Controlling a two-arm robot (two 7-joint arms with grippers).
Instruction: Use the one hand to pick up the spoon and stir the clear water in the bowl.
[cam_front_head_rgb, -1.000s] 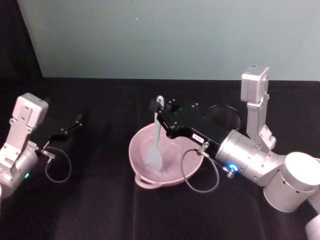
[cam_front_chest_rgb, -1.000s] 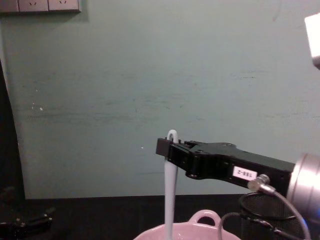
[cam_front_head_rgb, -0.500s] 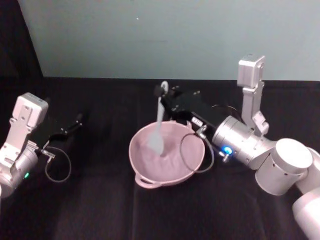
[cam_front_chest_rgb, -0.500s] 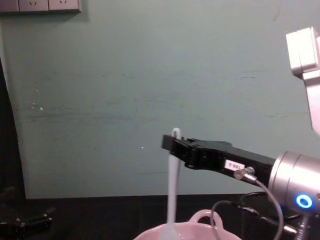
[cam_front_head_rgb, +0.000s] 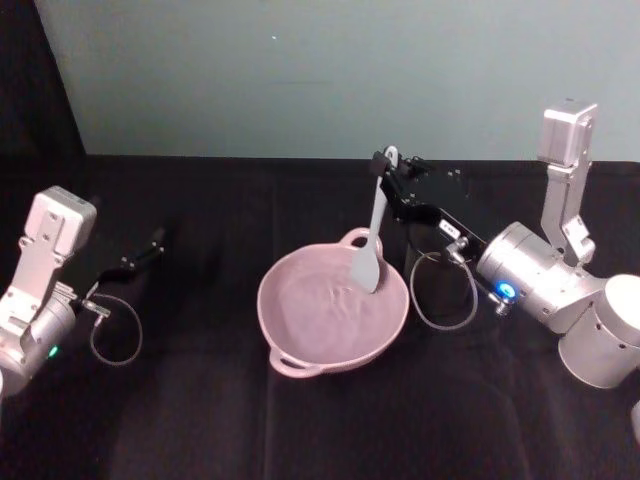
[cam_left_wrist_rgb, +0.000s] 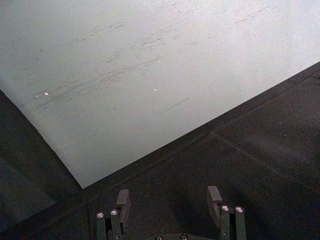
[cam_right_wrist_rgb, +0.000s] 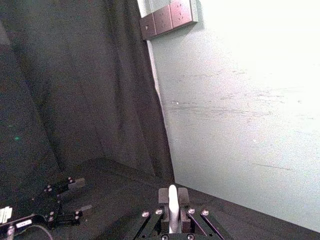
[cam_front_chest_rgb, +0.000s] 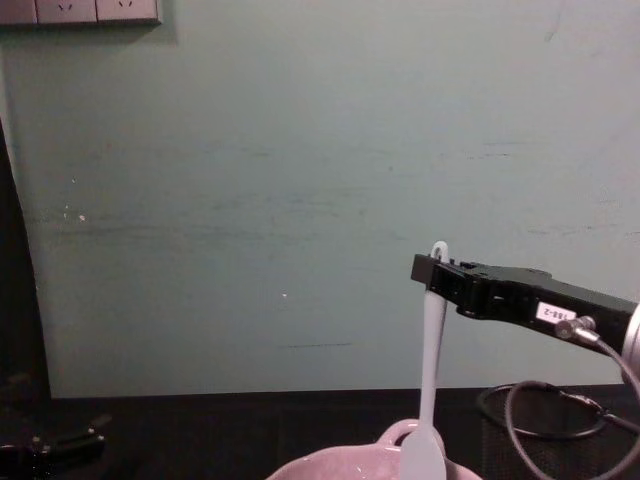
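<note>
Backdrop: black counter (cam_front_head_rgb: 200, 400), pale green wall (cam_front_head_rgb: 300, 70) behind.
R gripper (cam_front_head_rgb: 383, 160): fingers pinched on spoon (cam_front_head_rgb: 372, 235) near handle top; hung approx. upright, head dipped in bowl (cam_front_head_rgb: 264, 300), far-right part.
L gripper (cam_left_wrist_rgb: 169, 200): fingers spread, empty, parked at left, well apart.
Stir tip: best swept in slow wide circles, head low, off bowl's side.
Unclear: water (cam_front_head_rgb: 320, 310) level hard to make out; bowl cut off in chest view.

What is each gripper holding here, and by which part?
The right gripper holds the spoon by the top end of its handle, just below the hole. The left gripper is open and holds nothing.
</note>
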